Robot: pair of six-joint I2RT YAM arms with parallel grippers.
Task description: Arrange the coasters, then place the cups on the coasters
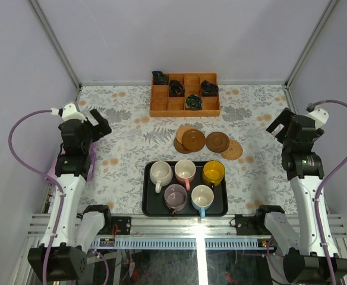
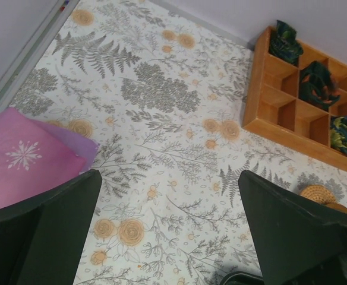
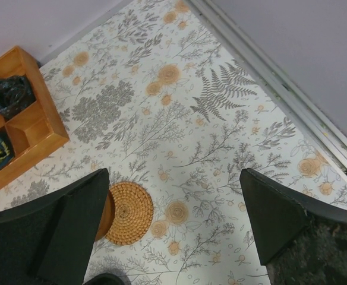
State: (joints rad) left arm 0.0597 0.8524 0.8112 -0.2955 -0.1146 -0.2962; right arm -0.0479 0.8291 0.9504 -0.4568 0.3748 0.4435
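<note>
Several round brown coasters [image 1: 194, 139] lie overlapping in a loose cluster mid-table, and the paler woven coaster [image 1: 232, 149] is at its right end. Five cups stand on a black tray [image 1: 147, 205]: cream-white [image 1: 160, 173], pink [image 1: 185, 170], yellow [image 1: 213, 173], mauve [image 1: 174, 195] and light blue [image 1: 202, 196]. My left gripper [image 1: 98, 122] hovers open over bare cloth at the far left [image 2: 169, 175]. At the far right my right gripper [image 1: 278, 126] is open and empty [image 3: 173, 172], with the woven coaster [image 3: 129, 212] well to its left and far below it.
An orange wooden box [image 1: 185, 95] with square cells holds small dark objects at the back centre; it also shows in the wrist views [image 2: 280, 113] [image 3: 25, 127]. A pink cloth [image 2: 25, 157] lies at the left table edge. Grey walls enclose three sides.
</note>
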